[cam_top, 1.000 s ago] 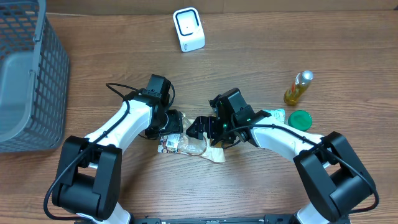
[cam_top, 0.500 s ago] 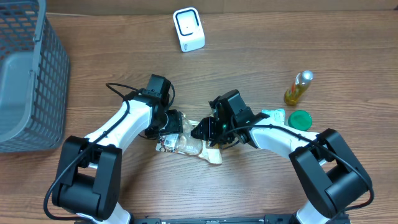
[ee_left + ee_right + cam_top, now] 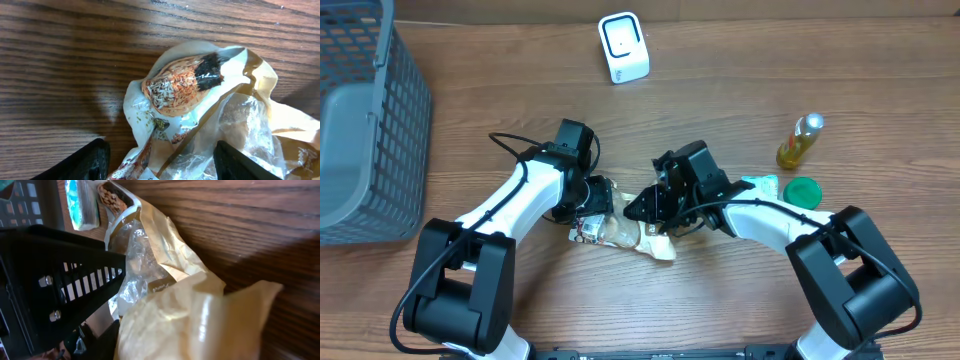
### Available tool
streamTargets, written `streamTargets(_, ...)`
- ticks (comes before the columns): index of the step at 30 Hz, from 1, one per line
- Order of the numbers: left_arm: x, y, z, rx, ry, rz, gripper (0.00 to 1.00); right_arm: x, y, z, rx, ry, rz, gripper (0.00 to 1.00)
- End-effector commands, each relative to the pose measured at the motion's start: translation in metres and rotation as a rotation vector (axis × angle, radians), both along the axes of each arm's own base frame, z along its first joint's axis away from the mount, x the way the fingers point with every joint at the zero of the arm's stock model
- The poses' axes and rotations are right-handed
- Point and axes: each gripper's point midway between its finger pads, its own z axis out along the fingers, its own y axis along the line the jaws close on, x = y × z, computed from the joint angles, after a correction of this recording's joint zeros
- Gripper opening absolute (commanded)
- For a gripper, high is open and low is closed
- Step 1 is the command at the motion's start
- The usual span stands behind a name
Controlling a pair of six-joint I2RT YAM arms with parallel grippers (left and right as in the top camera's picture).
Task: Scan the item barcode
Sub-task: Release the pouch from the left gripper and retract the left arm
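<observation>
**A:** Starting with the biggest thing, what is there?

**B:** A wooden worktop, with a grey mesh basket at its left edge.

**A:** And the arms?

**B:** Both reach into the middle, facing each other. The left claw is spread. In its wrist view, the fingers stand wide apart on either side of the printed end of the snack bag.

**A:** The right claw?

**B:** The right claw is at the other end of the snack bag. One black finger lies against the crinkled clear plastic. The other is mostly hidden, so I cannot tell whether it is pinching the snack bag or only lying beside it.

**A:** Where is the item itself?

**B:** The snack bag, tan and clear, lies flat on the worktop between the two claws, near the front centre. I can't make out a barcode.

**A:** And the smaller things?

**B:** A white scanner stands upright at the far edge, well apart from the snack bag. On the right is a small bottle of yellow liquid. A green lid lies near it, and a teal packet is just beside the lid.
</observation>
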Motion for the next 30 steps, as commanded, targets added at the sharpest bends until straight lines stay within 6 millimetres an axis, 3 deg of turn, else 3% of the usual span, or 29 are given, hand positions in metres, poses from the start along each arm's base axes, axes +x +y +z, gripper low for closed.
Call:
streamTargets(1,-0.006,-0.001,-0.003,0.002,0.012,-0.003,0.7,-0.003,0.002,-0.001,0.018,-0.011,0.038,0.29)
streamTargets(6,-0.006,-0.001,-0.003,0.002,0.012,-0.003,0.76,-0.001,-0.002,-0.005,-0.013,-0.02,0.022,0.13)
streamTargets(13,0.003,-0.006,0.009,-0.022,-0.018,-0.026,0.81,-0.001,-0.004,-0.008,-0.026,-0.012,0.017,0.14)
streamTargets(17,0.022,-0.017,0.043,-0.068,-0.099,-0.053,0.81,-0.006,-0.007,-0.011,-0.041,0.013,0.017,0.16)
streamTargets(20,0.034,-0.02,0.079,-0.084,-0.179,-0.08,0.8,-0.009,-0.013,-0.014,-0.059,0.014,0.039,0.04)
streamTargets(22,0.041,-0.022,0.109,-0.089,-0.246,-0.114,0.8,-0.011,-0.017,-0.015,-0.061,-0.029,0.1,0.04)
streamTargets(26,0.046,-0.011,0.155,-0.04,-0.353,-0.112,0.81,-0.013,-0.022,-0.014,-0.044,-0.074,0.17,0.04)
streamTargets(30,0.046,0.007,0.187,0.017,-0.42,-0.083,0.82,-0.016,-0.022,0.002,0.067,-0.11,0.244,0.04)
